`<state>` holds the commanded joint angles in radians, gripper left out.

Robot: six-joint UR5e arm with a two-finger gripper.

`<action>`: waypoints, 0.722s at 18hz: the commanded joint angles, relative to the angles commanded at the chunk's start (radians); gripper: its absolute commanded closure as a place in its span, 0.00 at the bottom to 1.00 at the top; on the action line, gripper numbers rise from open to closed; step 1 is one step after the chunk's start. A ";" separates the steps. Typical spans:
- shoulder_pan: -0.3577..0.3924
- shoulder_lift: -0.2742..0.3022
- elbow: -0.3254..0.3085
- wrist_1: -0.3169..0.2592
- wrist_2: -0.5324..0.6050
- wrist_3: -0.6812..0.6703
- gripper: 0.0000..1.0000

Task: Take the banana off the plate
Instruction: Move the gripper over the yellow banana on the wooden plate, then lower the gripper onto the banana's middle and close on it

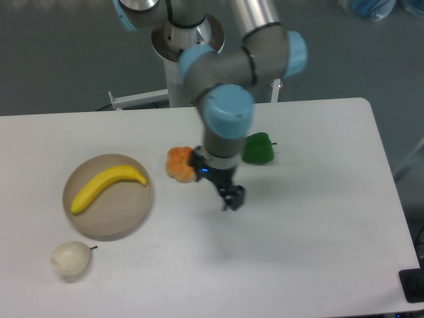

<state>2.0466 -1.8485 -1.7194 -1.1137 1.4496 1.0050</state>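
Yellow banana point(107, 186) lying on tan plate point(119, 222), well left of empty gripper point(213, 180) above table point(298, 252), jaws spread.

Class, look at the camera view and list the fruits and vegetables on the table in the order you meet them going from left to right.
Pear → banana → orange fruit → green pepper.
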 joint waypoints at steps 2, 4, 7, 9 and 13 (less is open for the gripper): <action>-0.054 0.006 -0.012 0.000 0.005 -0.038 0.00; -0.107 -0.001 -0.023 0.002 0.005 -0.074 0.00; -0.190 -0.003 -0.067 0.003 0.008 -0.083 0.00; -0.223 -0.008 -0.101 0.006 0.006 -0.083 0.00; -0.264 -0.073 -0.121 0.014 0.005 -0.103 0.00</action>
<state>1.7825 -1.9219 -1.8408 -1.0999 1.4542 0.9021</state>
